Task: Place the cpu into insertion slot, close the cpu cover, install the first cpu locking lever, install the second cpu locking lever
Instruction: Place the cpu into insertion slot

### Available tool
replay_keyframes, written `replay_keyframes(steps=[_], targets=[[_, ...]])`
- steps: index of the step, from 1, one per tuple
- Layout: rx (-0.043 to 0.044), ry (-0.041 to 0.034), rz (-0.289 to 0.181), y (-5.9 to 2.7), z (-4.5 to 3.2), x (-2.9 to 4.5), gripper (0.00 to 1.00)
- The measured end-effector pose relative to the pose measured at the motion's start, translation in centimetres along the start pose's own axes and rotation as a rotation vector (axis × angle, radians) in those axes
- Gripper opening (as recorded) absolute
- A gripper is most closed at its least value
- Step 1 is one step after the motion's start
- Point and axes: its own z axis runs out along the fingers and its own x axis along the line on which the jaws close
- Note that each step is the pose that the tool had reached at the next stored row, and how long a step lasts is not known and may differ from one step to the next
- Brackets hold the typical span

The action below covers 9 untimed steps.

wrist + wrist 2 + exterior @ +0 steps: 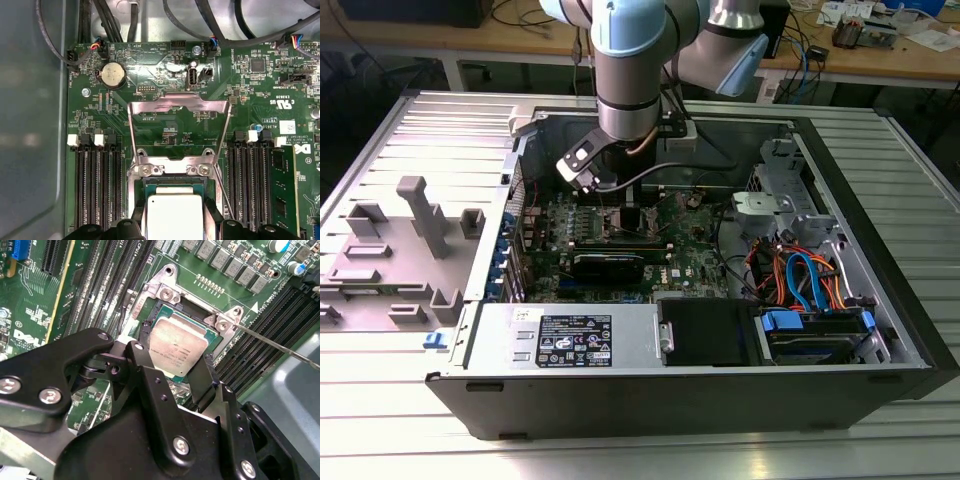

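Green motherboard below, the tool pinches the cpu at the insertion slot.

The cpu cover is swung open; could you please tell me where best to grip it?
Probably grip the cpu cover by its free end bar, opposite the hinge, coming from that far side and pinching across the thin plate. That bar stands exposed, while the hinge end is crowded by the gripper shut on the cpu.
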Motion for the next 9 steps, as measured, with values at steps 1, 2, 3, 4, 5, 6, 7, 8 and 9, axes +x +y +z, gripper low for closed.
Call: replay_keyframes(steps=[1,2,3,4,5,6,7,8,9], targets=[[0.0001,-0.0009,0.000,0.00,0.01,-0.02,0.54],[0.0001,-0.0017,0.001,-0.01,0.02,-0.02,0.54],[0.0000,-0.0032,0.001,0.00,0.07,-0.02,0.54],[0.0001,-0.0038,0.002,0.00,0.09,-0.02,0.54],[0.0002,-0.0041,0.002,0.00,0.10,-0.02,0.54],[0.0002,-0.0042,0.004,0.02,0.12,-0.02,0.54],[0.0001,-0.0040,0.004,0.04,0.13,-0.02,0.54],[0.0001,-0.0041,0.005,0.04,0.14,-0.02,0.54],[0.0002,-0.0041,0.005,0.04,0.14,-0.02,0.54]])
